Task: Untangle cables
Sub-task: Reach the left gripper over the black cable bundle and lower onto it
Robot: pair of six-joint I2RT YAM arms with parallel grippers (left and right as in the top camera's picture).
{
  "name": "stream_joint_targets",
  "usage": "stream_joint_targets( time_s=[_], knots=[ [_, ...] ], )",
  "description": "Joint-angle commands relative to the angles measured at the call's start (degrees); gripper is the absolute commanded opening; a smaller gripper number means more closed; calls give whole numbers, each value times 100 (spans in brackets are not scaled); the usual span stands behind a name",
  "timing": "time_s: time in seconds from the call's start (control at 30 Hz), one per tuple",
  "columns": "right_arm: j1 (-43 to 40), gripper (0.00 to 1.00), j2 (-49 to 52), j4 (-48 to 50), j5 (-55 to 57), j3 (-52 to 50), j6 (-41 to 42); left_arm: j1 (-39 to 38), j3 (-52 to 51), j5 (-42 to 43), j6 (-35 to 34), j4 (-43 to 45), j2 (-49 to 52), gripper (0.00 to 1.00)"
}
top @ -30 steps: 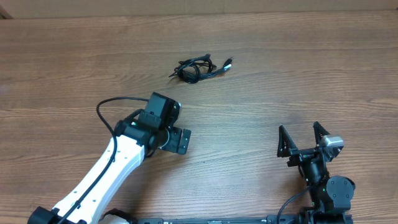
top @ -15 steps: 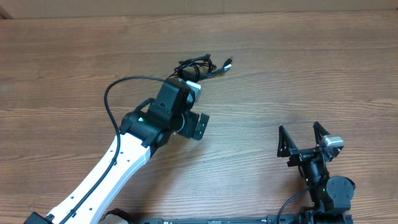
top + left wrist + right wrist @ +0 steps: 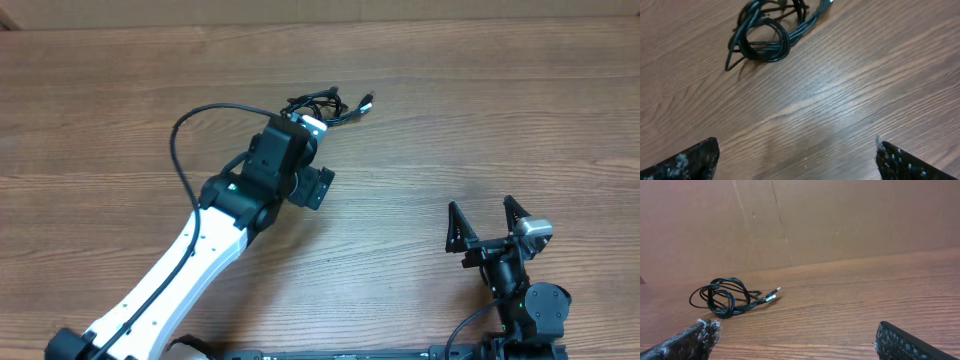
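The likeliest slip starts at the left hand (image 3: 797, 157). The cables (image 3: 765, 35) sit off to the upper left of its wrist view, not between the fingertips. A straight drop would, I judge, close on bare wood or snag a single outer loop and drag the whole knot along. Pinching the dense coil itself could pull the tangle tighter, and so thin a cord may slip out of the grip.

That hand is spread wide. Its two fingertips show only at the lower corners of the frame, with bare tabletop (image 3: 850, 95) between them. It holds nothing and touches nothing.

Further out, the overhead view puts the bundle at upper centre, just beyond the left wrist, whose body hides the fingers there. The right hand (image 3: 482, 218) sits at the lower right, equally wide and empty, well apart from the bundle. Its own camera sees the coil at left centre, with the metal plug ends (image 3: 774, 291) pointing right. With nothing pinning the coil, any pull would probably slide it across the smooth wood.
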Motion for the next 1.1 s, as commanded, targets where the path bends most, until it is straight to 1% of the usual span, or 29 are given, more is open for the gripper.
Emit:
stream_joint_targets(
  time_s=[0.0, 0.23, 0.37, 0.47, 0.57, 0.6, 0.87, 1.07],
  knots=[
    [37, 100, -52, 24, 57, -61, -26, 37, 118, -101, 796, 260, 400, 99],
    [37, 100, -52, 24, 59, -59, -26, 39, 118, -306, 1808, 1331, 999, 100],
    [37, 100, -52, 24, 57, -61, -26, 122, 118, -402, 1814, 1611, 1167, 100],
    [37, 100, -52, 24, 57, -59, -26, 422, 118, -372, 1690, 1709, 1217, 100],
    [37, 100, -52, 24, 57, -59, -26, 684, 118, -190, 1663, 1720, 1217, 100],
    [37, 100, -52, 26, 57, -61, -26, 758, 118, 2, 1668, 1707, 1217, 99],
    [37, 100, -52, 24, 57, -61, -24, 782, 118, 72, 1792, 1943, 1300, 100],
    [37, 100, -52, 24, 57, -59, -26, 782, 118, 72, 1794, 2267, 1698, 100]
  ],
)
